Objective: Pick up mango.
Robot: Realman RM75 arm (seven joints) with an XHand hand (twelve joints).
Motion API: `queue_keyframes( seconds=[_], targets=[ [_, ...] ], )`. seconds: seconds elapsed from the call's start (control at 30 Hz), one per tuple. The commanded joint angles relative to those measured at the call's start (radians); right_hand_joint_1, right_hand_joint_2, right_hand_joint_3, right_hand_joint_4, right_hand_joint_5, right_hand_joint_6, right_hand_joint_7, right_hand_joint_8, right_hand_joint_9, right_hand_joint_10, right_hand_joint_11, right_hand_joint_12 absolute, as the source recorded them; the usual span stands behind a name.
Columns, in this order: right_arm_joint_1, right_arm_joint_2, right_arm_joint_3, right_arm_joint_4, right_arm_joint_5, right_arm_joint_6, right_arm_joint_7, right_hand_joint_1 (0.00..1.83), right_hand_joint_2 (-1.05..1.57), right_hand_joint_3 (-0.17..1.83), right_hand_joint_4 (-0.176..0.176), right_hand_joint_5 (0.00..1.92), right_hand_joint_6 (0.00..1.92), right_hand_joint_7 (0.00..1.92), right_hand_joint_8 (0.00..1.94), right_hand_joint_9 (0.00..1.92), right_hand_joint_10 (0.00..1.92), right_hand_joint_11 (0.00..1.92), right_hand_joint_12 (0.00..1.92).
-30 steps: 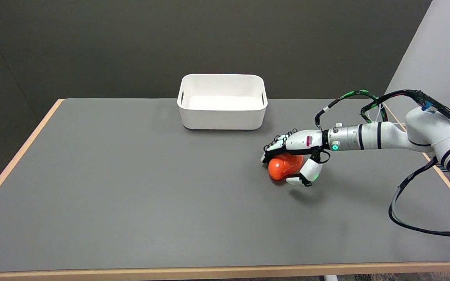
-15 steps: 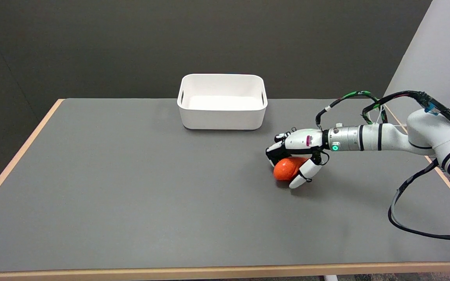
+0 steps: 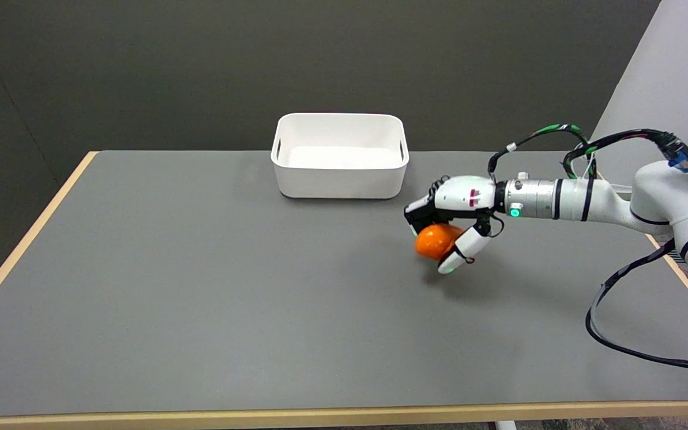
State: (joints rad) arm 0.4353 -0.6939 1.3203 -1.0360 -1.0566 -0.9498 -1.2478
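Mango: was held in the right hand, over the right-hand part of the table, well away from the near edge. Looked orange, rounded and glossy, with only its lower left part showing below the palm.

Nearest the camera: ran a pale wooden edge strip across the bottom of the view, then broad grey tabletop. Looped low at the right, over the table's right edge, a black cable.

Further in: lay a faint shadow on the grey surface just below and a little right of the fruit, apart from it, so seemed lifted clear of the tabletop rather than resting on it. Closed around the fruit from above and from both sides: black-tipped fingers curled down over its far left side, a white thumb pressed against its near right side, pointing down and left. Gripped fully, with no gap visible between pads and skin.

Behind the hand: stretched out nearly level to the right, a white arm with black bands, glowing green at a small light on the wrist, with green-and-black wiring arched above.

Further back still: stood a white rectangular bin near the table's far edge, left of the hand and well apart from it. Beyond that, a dark wall, with a paler panel at the upper right.
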Motion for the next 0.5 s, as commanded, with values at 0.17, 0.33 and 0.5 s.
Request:
queue_keyframes(
  seconds=[0.17, 0.33, 0.5],
  targets=[
    [-0.071, -0.111, 0.301, -0.18, 0.373, 0.09, -0.48, 1.17, 0.85, 0.86, -0.047, 0.67, 1.63, 0.89, 1.54, 0.89, 1.84, 0.89, 1.92],
    [-0.006, -0.136, 0.28, -0.172, 0.518, 0.162, -0.563, 1.2, 0.94, 0.67, -0.176, 0.72, 1.54, 0.77, 1.54, 0.91, 1.84, 0.91, 1.92],
    [0.098, -0.165, 0.216, -0.165, 0.546, 0.281, -0.565, 1.2, 0.93, 0.68, -0.176, 0.73, 1.53, 0.78, 1.53, 0.92, 1.84, 0.93, 1.92]
  ],
)
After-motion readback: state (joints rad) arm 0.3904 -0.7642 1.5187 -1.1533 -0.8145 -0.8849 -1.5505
